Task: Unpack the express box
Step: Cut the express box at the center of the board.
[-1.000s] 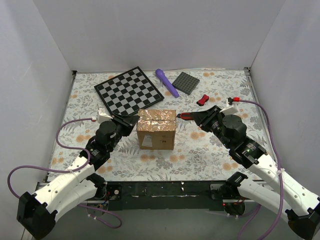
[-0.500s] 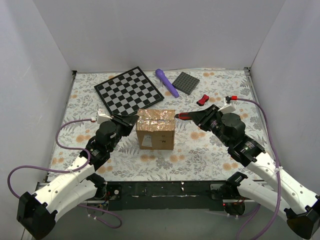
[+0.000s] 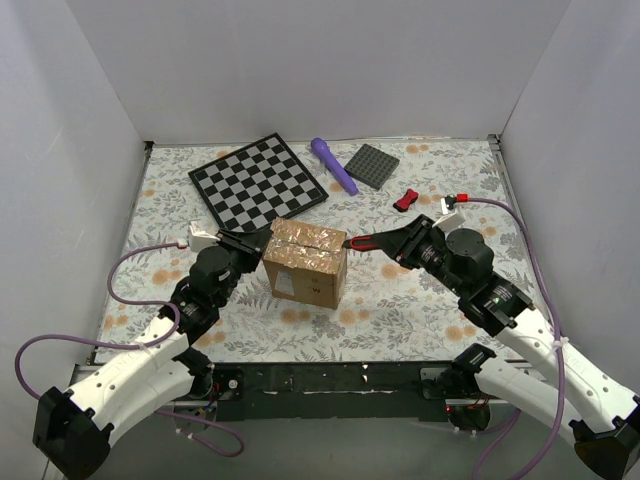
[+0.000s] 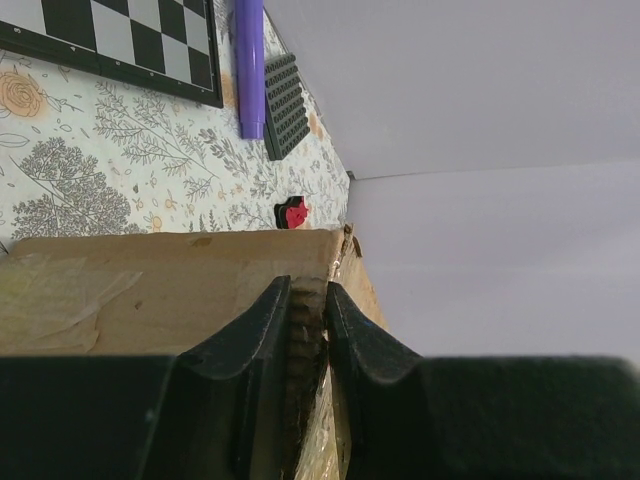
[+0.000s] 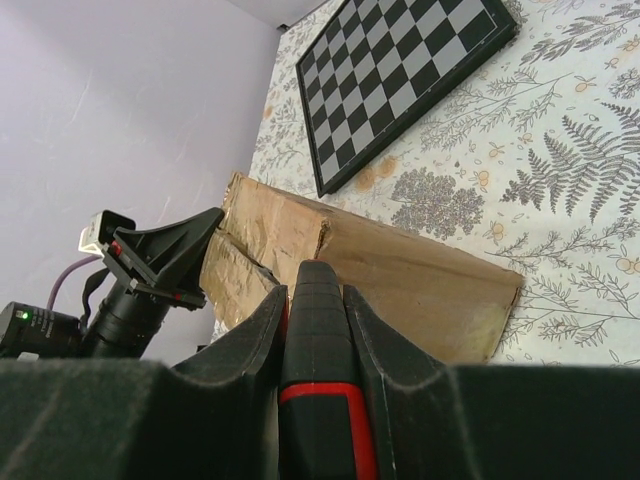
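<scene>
So my left gripper [image 4: 307, 292] is pinched tight on a cardboard edge of the express box [image 3: 305, 265], which sits mid-table, just in front of the checkerboard [image 3: 258, 180]. My right gripper [image 5: 314, 295] is clamped around a red-and-black tool [image 5: 320, 420], with the tip right at the box's top edge.

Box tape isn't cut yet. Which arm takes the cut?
Right. Its hand holds the red-and-black cutter, with the tip at the taped top edge of the express box. The left hand is pinched on the box's cardboard edge, likely bracing it.
</scene>
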### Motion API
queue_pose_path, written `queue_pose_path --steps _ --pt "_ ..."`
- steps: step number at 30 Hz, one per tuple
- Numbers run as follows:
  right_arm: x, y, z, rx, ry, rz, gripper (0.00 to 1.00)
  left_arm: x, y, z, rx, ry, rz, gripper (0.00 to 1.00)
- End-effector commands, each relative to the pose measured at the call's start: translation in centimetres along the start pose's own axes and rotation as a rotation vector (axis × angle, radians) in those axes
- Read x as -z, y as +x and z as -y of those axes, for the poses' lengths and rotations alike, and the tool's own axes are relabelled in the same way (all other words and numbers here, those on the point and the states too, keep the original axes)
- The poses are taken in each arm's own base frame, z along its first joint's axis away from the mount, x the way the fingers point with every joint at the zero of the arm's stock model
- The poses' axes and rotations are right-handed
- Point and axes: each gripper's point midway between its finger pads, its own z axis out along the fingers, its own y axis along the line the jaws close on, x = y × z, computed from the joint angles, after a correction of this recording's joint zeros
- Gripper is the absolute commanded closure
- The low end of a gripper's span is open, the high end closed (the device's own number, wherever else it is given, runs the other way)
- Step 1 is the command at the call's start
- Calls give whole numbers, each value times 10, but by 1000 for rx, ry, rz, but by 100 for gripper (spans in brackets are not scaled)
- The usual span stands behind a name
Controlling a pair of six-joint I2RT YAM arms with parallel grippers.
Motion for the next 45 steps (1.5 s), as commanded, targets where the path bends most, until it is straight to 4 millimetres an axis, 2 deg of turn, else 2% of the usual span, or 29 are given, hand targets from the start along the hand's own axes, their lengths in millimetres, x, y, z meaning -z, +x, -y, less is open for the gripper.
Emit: queue_pose_path --steps 1,11,13,18,23,30,36,37,39,45 --pt "9 49 5 -25 -36 -212 99 2 16 -16 87 -50 -60 100" --pt "7 63 14 -148 -64 -214 99 5 19 -18 95 -49 -70 100" --pt "6 59 6 -201 -107 -188 99 6 19 -17 96 -43 -71 100" --pt "2 57 1 -256 -126 -180 99 9 18 -19 97 -39 -66 100" --pt "-3 59 -3 -253 -130 -206 99 8 21 -20 98 -43 -77 100" --pt "-6 52 -3 -222 -112 -180 99 9 25 -19 100 -44 -81 100" --pt "7 32 -2 -126 -58 -116 99 9 19 -14 104 -32 -51 100" --pt "10 33 3 -115 -31 -120 99 9 18 -14 101 -35 -49 100" --pt "18 20 1 -93 -28 -69 99 8 17 -14 98 -39 -43 100" --pt "35 10 2 -85 -17 -24 99 6 16 -15 103 -48 -31 100"
